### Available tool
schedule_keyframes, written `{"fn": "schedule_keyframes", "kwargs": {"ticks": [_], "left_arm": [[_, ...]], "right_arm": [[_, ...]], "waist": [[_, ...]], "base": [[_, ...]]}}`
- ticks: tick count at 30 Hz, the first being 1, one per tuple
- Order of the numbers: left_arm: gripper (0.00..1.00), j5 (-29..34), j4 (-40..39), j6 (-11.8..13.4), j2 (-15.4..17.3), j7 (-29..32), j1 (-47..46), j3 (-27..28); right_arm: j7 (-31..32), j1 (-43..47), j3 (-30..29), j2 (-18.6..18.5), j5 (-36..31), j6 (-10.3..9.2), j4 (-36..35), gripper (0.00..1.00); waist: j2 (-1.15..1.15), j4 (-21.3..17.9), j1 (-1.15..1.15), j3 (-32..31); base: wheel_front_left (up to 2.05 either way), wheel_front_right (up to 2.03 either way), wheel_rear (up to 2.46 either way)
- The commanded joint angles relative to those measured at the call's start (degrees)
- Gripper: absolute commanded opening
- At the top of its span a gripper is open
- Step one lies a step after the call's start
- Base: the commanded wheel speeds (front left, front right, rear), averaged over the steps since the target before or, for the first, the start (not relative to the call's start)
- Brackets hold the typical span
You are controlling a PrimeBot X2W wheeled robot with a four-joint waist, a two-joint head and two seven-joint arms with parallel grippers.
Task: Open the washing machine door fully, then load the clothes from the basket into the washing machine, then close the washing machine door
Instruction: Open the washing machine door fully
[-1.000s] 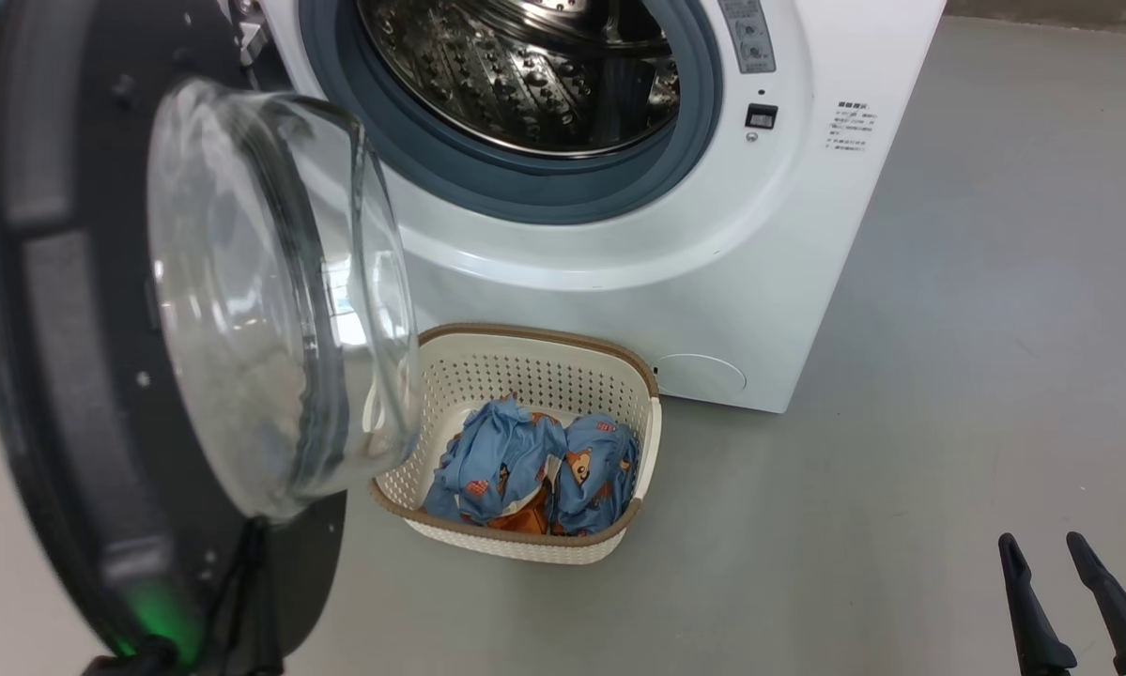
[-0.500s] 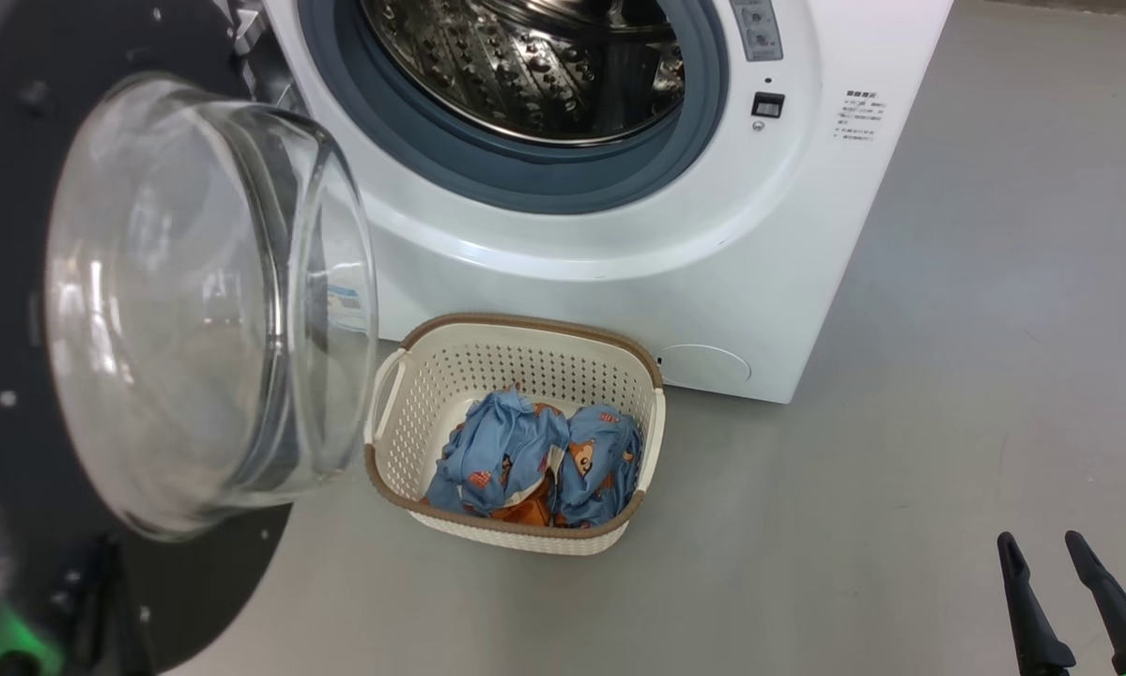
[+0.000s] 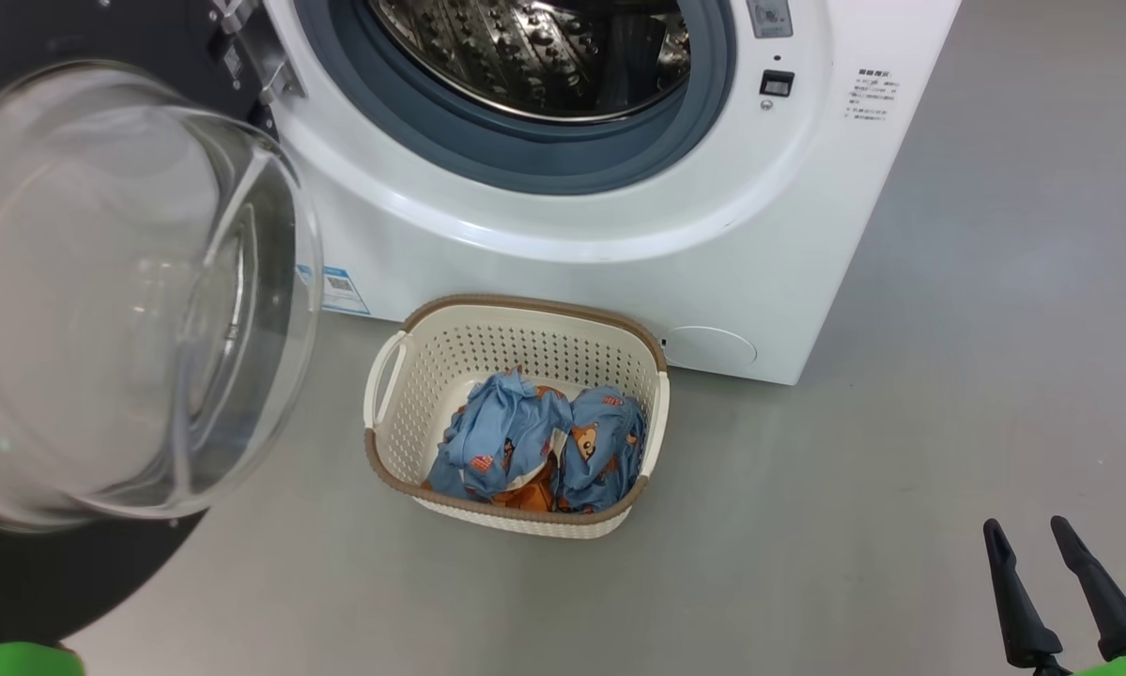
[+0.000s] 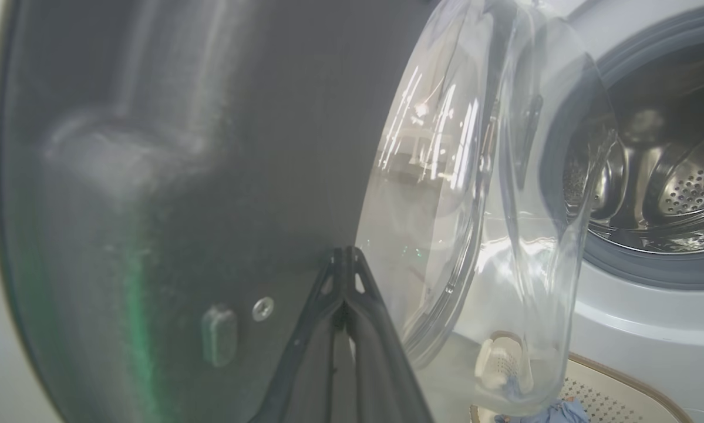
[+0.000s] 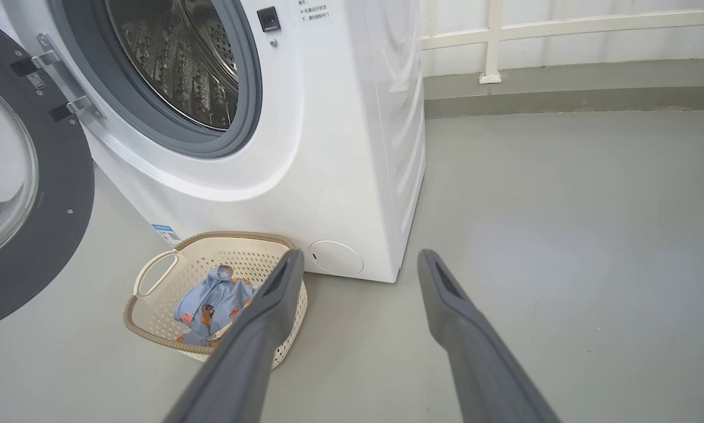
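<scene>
One washing machine (image 3: 544,272), white, front-loading, standing on a grey floor (image 3: 854,469). One door (image 5: 64,194), round and black, swung wide to the left on two metal hinge brackets (image 5: 55,82). Its clear glass bowl (image 3: 121,300) bulges toward the room. The mouth is open, showing one grey gasket (image 3: 525,160) around one studded steel drum (image 3: 534,56). Low on the front are one blue label (image 3: 342,289) and one round cap (image 3: 710,347).

One basket (image 3: 516,314) sits on the floor just in front of the machine, below the mouth. It is cream, perforated, with a brown rim and two side handles (image 3: 384,376). The clothes (image 3: 506,441) lie heaped inside it: two light blue bundles with bear prints and some orange cloth beneath. The exact number of garments cannot be told.

Two pincers. The left pincer (image 4: 344,252) has its fingertips pressed together, empty, pointing at the door's dark inner face beside the glass; contact cannot be made out. The right pincer (image 3: 1025,524) is spread wide and empty, high over bare floor, well apart from the basket.
</scene>
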Motion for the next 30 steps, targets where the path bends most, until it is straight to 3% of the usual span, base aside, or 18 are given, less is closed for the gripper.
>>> {"fn": "schedule_keyframes", "kwargs": {"ticks": [1,12,23,30], "left_arm": [[0.00,0.62,-0.55,0.07,2.65,-0.37,-2.47,3.46],[0.00,3.00,4.75,-1.68,5.31,-0.37,-7.28,10.38],[0.00,5.41,14.44,-4.38,10.74,-0.37,-16.53,14.84],[0.00,7.31,19.83,-4.50,13.67,-0.37,-21.01,16.74]], "right_arm": [[-0.69,-1.23,1.34,-1.39,0.07,0.35,-1.42,1.00],[-0.69,-2.11,1.85,-1.89,0.26,0.35,-1.66,1.00],[-0.69,-3.88,2.22,-3.38,0.59,0.35,-2.53,1.00],[-0.69,-5.34,2.28,-4.39,0.85,0.35,-2.98,1.00]], "waist": [[0.00,-0.13,0.00,0.20],[0.00,-0.58,0.00,2.21],[0.00,-0.70,0.00,6.40],[0.00,-1.16,0.00,9.71]], "base": [[0.00,0.00,0.00],[0.00,0.00,0.00],[0.00,0.00,0.00],[0.00,0.00,0.00]]}}
